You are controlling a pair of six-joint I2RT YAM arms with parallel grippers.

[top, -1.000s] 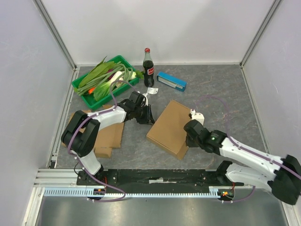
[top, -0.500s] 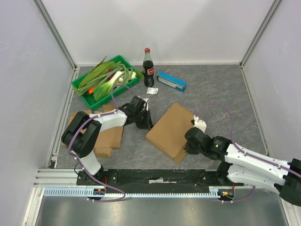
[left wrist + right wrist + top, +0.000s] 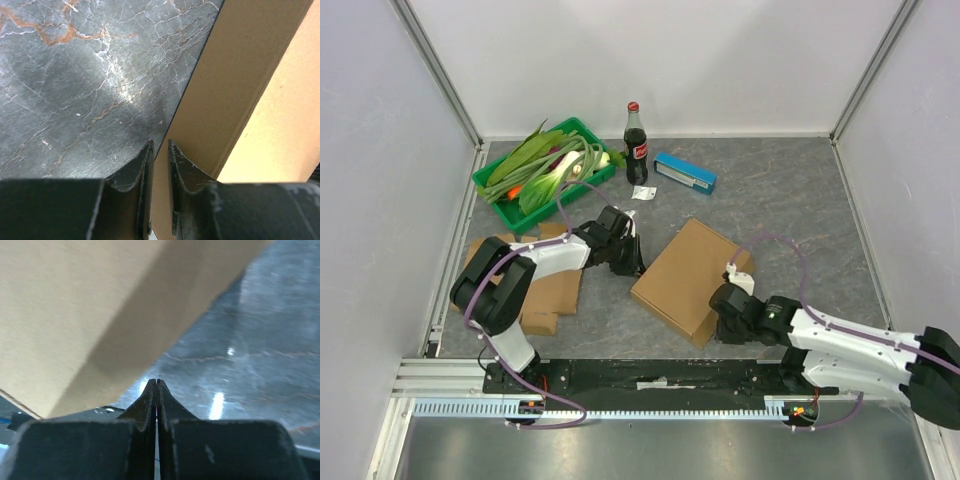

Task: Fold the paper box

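Paper box (image 3: 688,275) lies between the grippers: left gripper (image 3: 160,145) narrowly parted at its edge, possibly touching; right gripper (image 3: 157,381) pressed together, box just ahead.

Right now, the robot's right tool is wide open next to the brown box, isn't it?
Not quite. The right tool is shut, not wide open: the right wrist view shows its two fingers pressed together with no gap. The rest is as you said, it sits next to the brown box.
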